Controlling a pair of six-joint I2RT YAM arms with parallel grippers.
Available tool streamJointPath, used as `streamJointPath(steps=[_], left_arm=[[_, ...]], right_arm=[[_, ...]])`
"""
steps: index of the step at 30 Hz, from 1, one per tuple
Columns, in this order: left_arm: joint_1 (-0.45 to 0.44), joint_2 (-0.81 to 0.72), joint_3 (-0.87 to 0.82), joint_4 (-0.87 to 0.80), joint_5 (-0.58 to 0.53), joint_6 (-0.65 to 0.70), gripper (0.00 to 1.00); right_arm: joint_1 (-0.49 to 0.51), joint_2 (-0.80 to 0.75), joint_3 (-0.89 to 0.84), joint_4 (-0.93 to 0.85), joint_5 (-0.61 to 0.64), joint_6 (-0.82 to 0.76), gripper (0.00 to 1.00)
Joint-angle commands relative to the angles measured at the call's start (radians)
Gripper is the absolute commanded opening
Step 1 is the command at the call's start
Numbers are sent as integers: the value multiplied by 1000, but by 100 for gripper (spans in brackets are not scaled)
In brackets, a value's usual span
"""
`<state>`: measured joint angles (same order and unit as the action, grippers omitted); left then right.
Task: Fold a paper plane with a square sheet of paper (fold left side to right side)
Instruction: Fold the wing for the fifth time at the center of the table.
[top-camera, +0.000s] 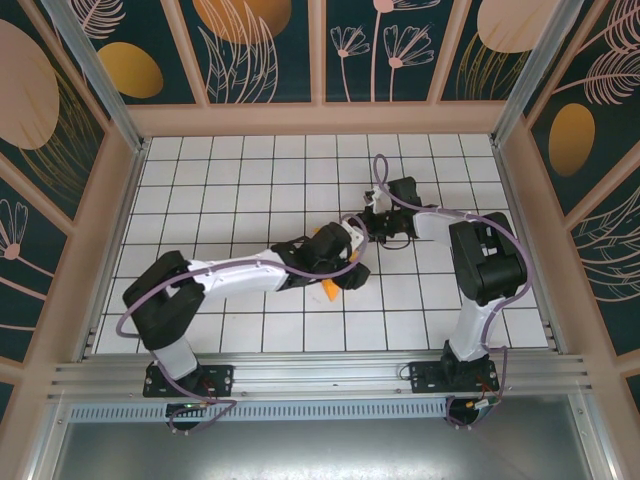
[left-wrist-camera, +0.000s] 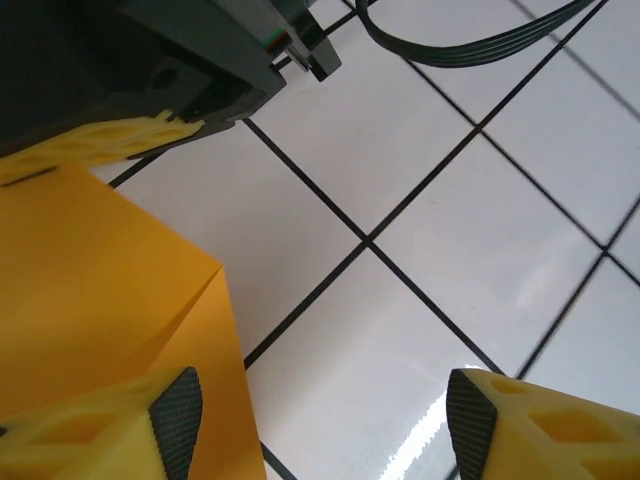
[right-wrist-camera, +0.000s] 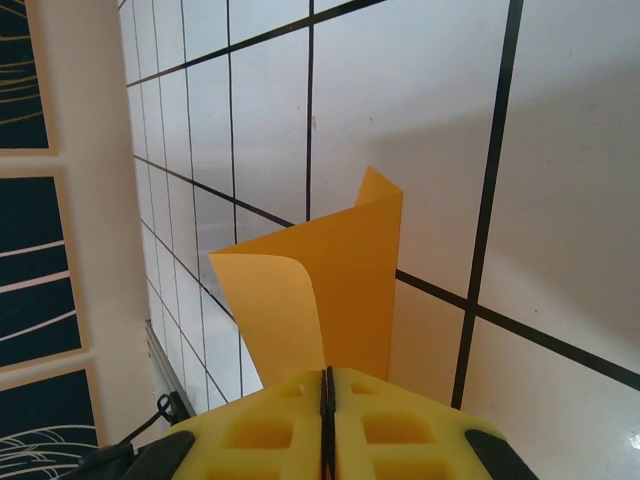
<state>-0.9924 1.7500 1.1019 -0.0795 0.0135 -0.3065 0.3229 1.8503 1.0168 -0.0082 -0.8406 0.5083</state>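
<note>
The right gripper (right-wrist-camera: 327, 385), its yellow fingers (right-wrist-camera: 270, 430) pressed flat together at 6 o'clock, pinches an orange-yellow sheet of paper (right-wrist-camera: 345, 290) that rises from the fingertips toward 12 o'clock against the white, black-lined tiled table (right-wrist-camera: 400, 90). A pointed corner tops the sheet at 12 o'clock, and its edge toward 10 o'clock curls over. A beige wall frame (right-wrist-camera: 85, 200) with dark patterned panels (right-wrist-camera: 20, 80) runs along 9 o'clock, and a dark cable (right-wrist-camera: 165, 410) loops at 7 o'clock.
</note>
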Motion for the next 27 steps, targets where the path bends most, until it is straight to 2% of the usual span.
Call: streamJointPath(steps=[1,7,12,19,27], left_arm=[[-19,59,73,-124,-151,16,70],[-50,131,135,-204,-276,0,71],[-63,177,159,-253,-373,-20,68],[-65,186,148,-259,-428,-40,53],[-66,182,136,-246,-419,-44,35]], right_arm=[[11,-27,22,-1,9,45,10],[22,-16,35,-2,21,59,9],[25,-5,45,-9,26,58,8],[25,1,48,-22,44,54,7],[26,8,59,-49,72,39,8]])
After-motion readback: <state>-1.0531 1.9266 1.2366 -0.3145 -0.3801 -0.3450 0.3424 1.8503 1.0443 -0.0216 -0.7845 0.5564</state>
